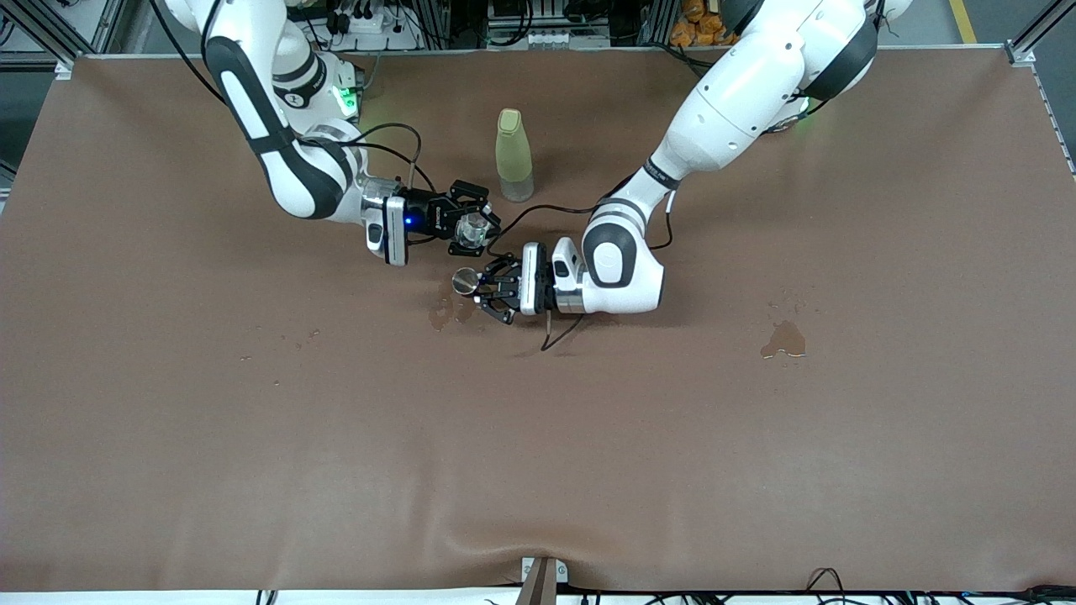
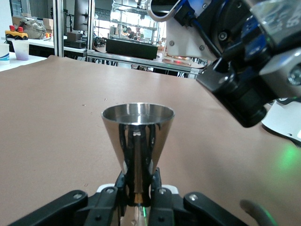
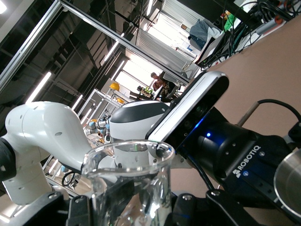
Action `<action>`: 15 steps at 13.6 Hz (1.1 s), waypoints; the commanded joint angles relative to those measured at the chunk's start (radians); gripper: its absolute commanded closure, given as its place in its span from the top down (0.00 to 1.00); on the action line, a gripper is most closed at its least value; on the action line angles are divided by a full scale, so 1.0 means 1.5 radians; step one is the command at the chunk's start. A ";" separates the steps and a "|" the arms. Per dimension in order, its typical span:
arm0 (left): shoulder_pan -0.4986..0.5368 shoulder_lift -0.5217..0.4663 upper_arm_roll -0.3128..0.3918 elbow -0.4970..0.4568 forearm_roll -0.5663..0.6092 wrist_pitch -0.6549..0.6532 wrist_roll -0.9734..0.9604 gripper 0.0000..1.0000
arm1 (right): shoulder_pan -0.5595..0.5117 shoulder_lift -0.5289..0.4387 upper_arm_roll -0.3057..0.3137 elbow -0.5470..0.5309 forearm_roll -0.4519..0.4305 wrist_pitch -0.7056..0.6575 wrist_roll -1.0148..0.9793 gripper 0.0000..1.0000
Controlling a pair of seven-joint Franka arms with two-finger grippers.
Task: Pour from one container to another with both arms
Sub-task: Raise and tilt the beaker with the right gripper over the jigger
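Both arms are bent in low toward mid-table. The right gripper [image 1: 477,228] is clamped tight on the glass cup [image 1: 476,227], tilted, held just above the jigger [image 1: 465,281]. The left gripper [image 1: 485,288] is pinching the jigger's thin waist, keeping it upright over a wet patch [image 1: 440,313]. The yellow-green bottle [image 1: 514,155] stands nearby.

Robotics lab. Two arms on a brown-covered table [image 1: 168,420] framed by aluminium extrusion [image 1: 1038,38], cable clutter [image 1: 370,21] along its edge; wrist views show strip lights [image 3: 40,87], shelving, more benches.
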 commanded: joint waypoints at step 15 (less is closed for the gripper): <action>0.000 -0.003 -0.002 -0.001 -0.023 0.004 0.016 0.00 | -0.012 -0.027 -0.001 -0.008 0.014 0.009 0.174 0.00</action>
